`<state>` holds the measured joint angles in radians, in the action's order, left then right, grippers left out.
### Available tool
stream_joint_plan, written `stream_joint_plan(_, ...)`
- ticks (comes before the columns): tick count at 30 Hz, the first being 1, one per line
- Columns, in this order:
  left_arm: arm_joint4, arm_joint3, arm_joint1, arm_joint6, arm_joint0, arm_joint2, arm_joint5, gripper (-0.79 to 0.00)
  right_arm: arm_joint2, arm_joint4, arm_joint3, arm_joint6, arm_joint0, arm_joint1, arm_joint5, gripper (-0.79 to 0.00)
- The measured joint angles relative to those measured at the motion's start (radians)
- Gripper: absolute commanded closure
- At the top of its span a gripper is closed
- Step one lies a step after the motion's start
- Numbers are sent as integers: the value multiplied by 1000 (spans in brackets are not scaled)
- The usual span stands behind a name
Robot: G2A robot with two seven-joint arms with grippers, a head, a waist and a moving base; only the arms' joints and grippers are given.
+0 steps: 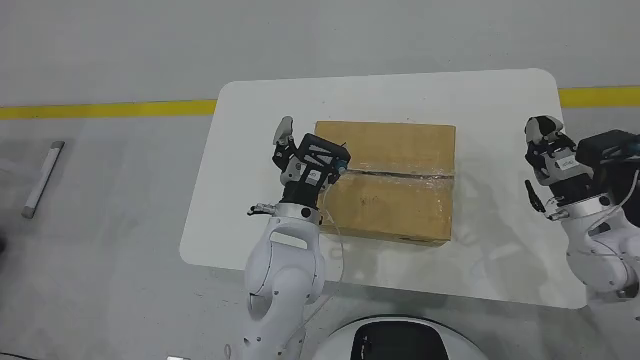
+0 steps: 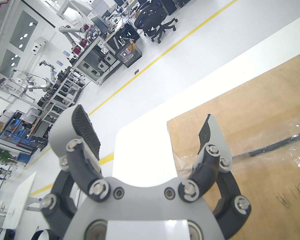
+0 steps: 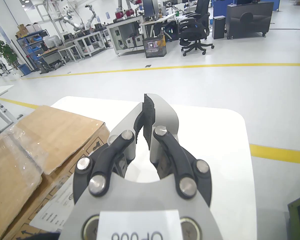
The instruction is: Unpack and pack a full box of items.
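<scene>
Left hand [image 2: 146, 131] sits closest to its wrist cam: fingers spread wide, nothing btwn them. One fingertip [image 2: 207, 132] shows in front of the box top near its corner, the other [image 2: 86, 131] against the floor beyond the table edge. In the top view this hand [image 1: 290, 138] is just left of frame ctr, at the left end of the box; can't tell if it touches the cardboard.

Box [image 1: 390, 180] is brown cardboard, flaps closed, w/ clear tape along the middle seam. It lies flat at frame ctr in the top view, on the white table [image 1: 480, 100] w/ rounded corners. The wrist views give the box top [image 2: 252, 106] and one side wall [image 3: 47, 131], which carries a white label.

Right hand [image 3: 146, 121] is clenched, pads pressed together, holding nothing. In the top view it is at the right edge of frame [image 1: 543, 132], over bare table, well apart from the box.

Floor: yellow line [image 1: 100, 110] runs across the upper part of the top view; a grey bar [image 1: 43, 175] lies at far left.
</scene>
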<state>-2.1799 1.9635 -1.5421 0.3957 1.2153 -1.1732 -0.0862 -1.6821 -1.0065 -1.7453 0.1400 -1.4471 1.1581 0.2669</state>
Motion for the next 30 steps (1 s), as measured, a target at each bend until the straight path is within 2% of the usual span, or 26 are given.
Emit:
stream_joint_plan(7, 0, 0, 0, 0, 0, 0, 0, -785, 32, -14, 119, 76, 3, 6, 10, 0)
stream_joint_plan(18, 0, 0, 0, 0, 0, 0, 0, -785, 46, -19, 132, 76, 11, 9, 6, 0)
stream_joint_plan(30, 0, 0, 0, 0, 0, 0, 0, -785, 300, -15, 278, 69, 141, 49, -1, 0)
